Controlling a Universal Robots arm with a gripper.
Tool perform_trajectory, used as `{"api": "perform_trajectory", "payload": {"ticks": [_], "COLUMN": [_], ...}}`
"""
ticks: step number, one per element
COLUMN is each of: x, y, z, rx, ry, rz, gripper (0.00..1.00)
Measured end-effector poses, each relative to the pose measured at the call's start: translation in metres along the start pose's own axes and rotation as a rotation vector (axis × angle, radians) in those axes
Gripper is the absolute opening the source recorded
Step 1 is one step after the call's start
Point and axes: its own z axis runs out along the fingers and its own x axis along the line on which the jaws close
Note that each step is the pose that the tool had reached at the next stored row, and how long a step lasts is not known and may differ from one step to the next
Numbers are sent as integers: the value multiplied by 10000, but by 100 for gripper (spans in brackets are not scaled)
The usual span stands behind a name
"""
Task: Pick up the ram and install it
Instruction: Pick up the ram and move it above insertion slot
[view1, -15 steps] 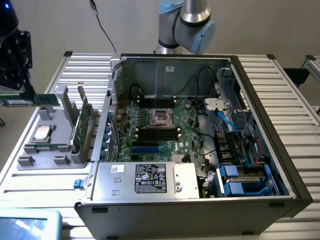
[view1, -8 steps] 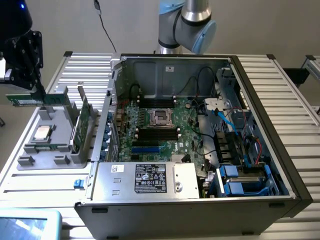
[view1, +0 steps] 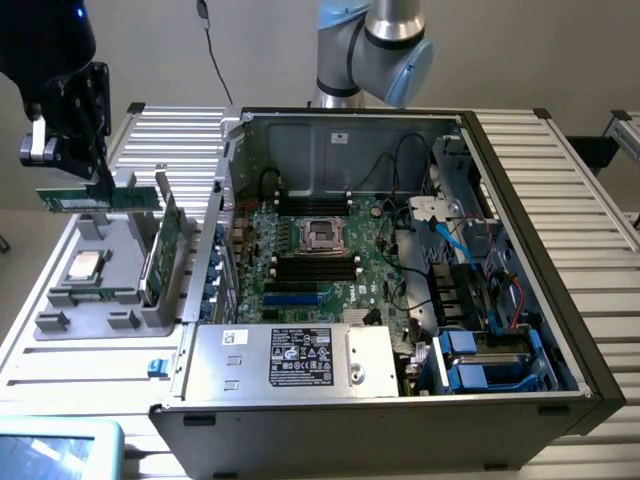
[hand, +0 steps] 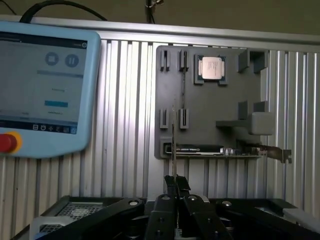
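One gripper (view1: 99, 186) hangs at ten o'clock in the exterior view, its jaws closed on one ram (view1: 135, 197), a long green stick held level and clear above the grey holder tray (view1: 60, 300); the wrist view looks along the gripper (hand: 175, 178) and catches the ram (hand: 173, 140) edge-on, a thin line whose chips cannot be made out.

One holder tray sits on the slatted table (view1: 570, 200), at nine o'clock of the one open computer case (view1: 520, 400); it carries one silver processor (view1: 85, 266) and one second green board (view1: 165, 235) standing on edge along the tray's three o'clock side.

The wrist view faces the holder tray (hand: 210, 115) flat on, with the silver processor (hand: 211, 68) in its pocket; the second green board (hand: 200, 149) there also shows a metal bracket (hand: 270, 151), hard to see from the exterior view.

Inside the case the exterior view gives one motherboard (view1: 300, 290) and one CPU socket (view1: 322, 235); two banks of black memory slots flank the socket, at twelve o'clock (view1: 315, 205) and six o'clock (view1: 315, 267); the slots in each bank are too fine to count.

One power supply (view1: 300, 355) lies at six o'clock and hides the motherboard's near edge.

One teach pendant (view1: 55, 450) is cut off at seven o'clock; in the wrist view the teach pendant (hand: 45, 85) shows its screen and a red button (hand: 7, 142), itself cut by the frame.
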Motion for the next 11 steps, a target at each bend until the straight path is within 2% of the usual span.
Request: {"api": "perform_trajectory", "payload": {"ticks": [11], "x": [8], "y": [-486], "z": [-43], "rx": [-1], "ry": [4], "rz": [-42], "gripper": [11]}}
